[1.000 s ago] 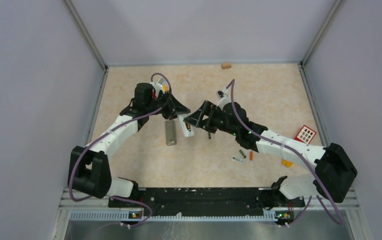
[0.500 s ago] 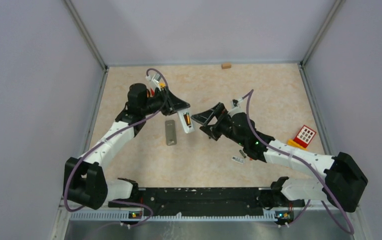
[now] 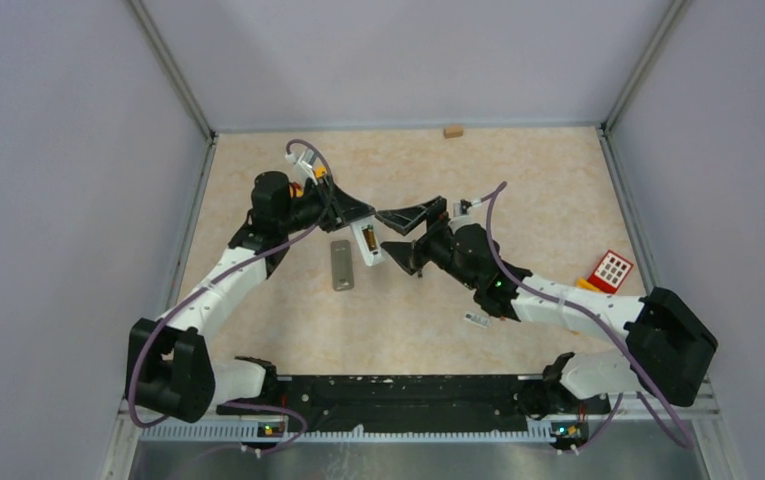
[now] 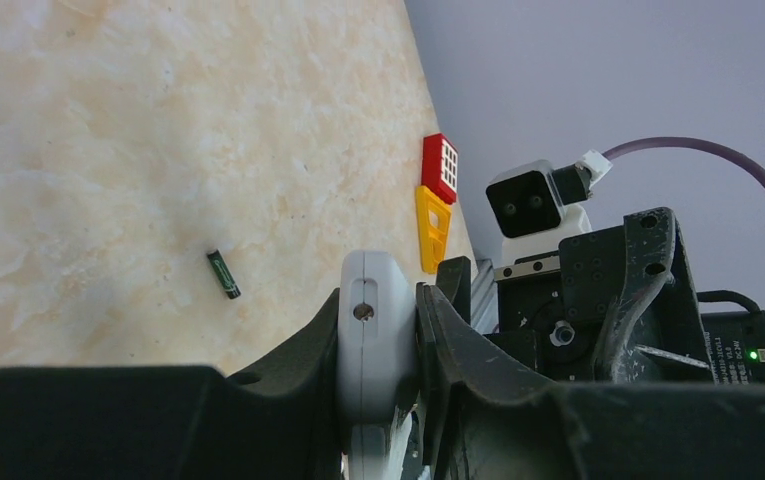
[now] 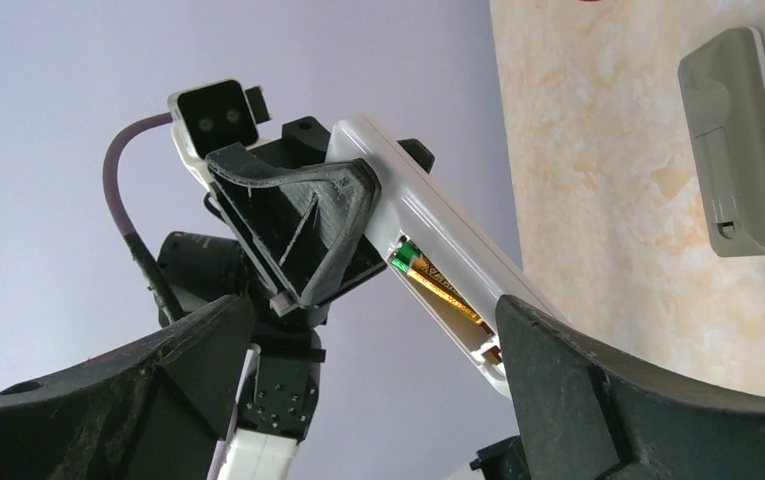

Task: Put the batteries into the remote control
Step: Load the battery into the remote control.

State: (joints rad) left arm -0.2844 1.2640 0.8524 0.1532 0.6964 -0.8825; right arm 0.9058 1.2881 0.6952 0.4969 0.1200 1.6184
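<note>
My left gripper [image 3: 358, 222] is shut on a white remote control [image 3: 369, 245], held off the table. In the left wrist view its end [image 4: 378, 335] is clamped between the jaws. The right wrist view shows its open compartment with an orange battery [image 5: 440, 287] and a green-tipped one beside it. My right gripper [image 3: 388, 230] is open, just right of the remote, with nothing between its fingers [image 5: 598, 390]. A dark green battery [image 4: 223, 274] lies loose on the table.
A grey remote-shaped piece [image 3: 342, 264] lies flat under the left gripper. A small pale item [image 3: 476, 320] lies by the right forearm. A red block [image 3: 612, 268] beside a yellow one sits at the right edge. A small tan block [image 3: 452, 131] is at the back wall.
The left arm has lifted the remote slightly and turned it. The right gripper has backed off a little, turned, and opened a bit wider.
</note>
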